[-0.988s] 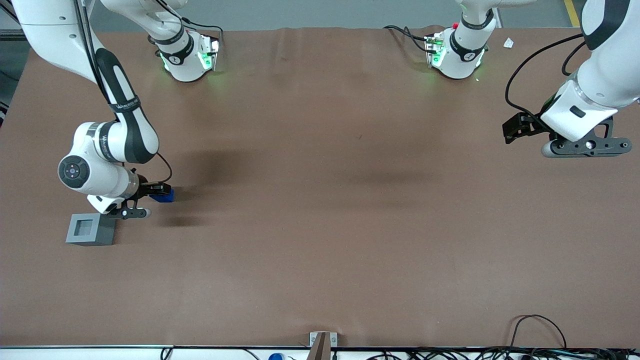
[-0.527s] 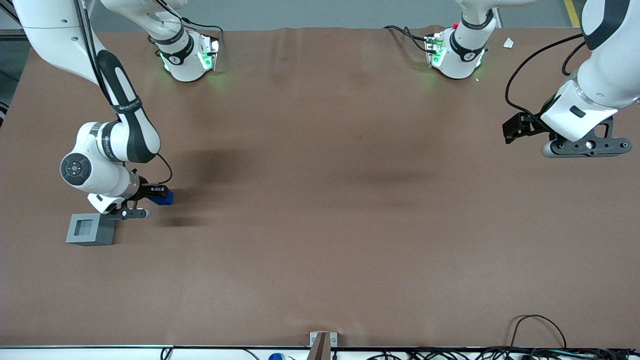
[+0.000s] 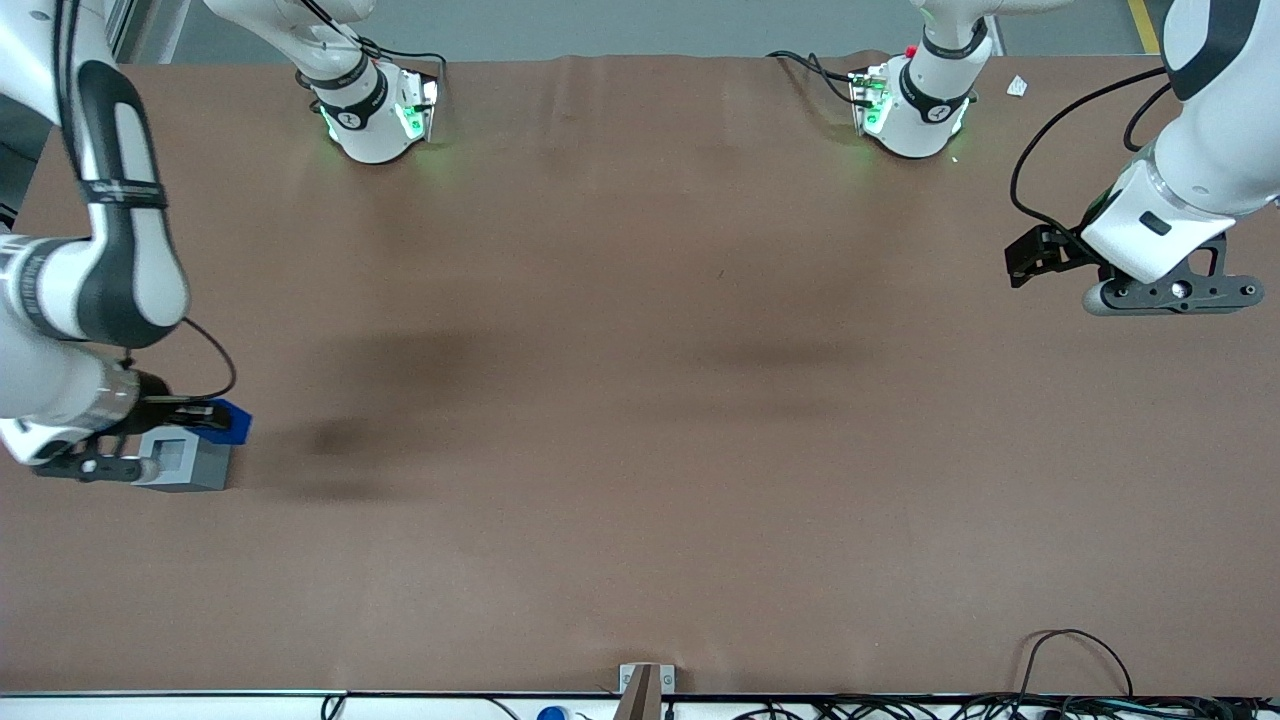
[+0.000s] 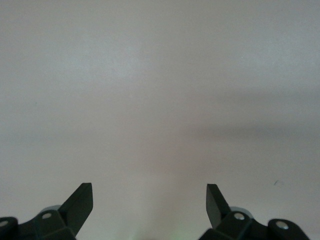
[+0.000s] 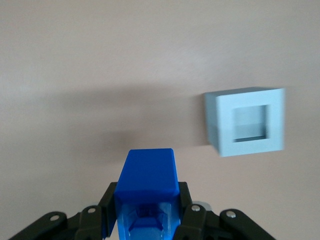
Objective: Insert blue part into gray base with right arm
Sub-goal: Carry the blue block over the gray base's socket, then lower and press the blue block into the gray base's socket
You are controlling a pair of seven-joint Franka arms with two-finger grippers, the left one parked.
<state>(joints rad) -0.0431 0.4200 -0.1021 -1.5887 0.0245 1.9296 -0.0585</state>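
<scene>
1. Now the right arm [image 3: 95,260] reaches down at the working arm's end of the brown table [image 3: 640,450], its white wrist high over the surface.
2. The gripper [image 3: 190,415] hangs above the table just beside the base [image 3: 195,462], at about the base's 1 o'clock in the front view.
3. In the right wrist view the gripper [image 5: 146,212] has its black fingers [image 5: 186,205] pressed against both sides of the blue part [image 5: 146,177]; the claw is clamped on it, holding it clear of the table.
4. The blue part [image 3: 228,420] pokes out past the fingertips and, in the front view, overlaps the upper edge of the base's top, at roughly 1 o'clock from the socket.
5. The base [image 5: 246,121] sits flat on the table, a light gray cube with its square socket facing up and open; nothing is in the socket.
6. From the wrist camera the base lies at about 2 o'clock from the held part, with bare table between them, so the part is not over the socket.
7. A soft dark shadow [image 3: 335,437] falls on the table beside the base, toward the table's middle.
</scene>
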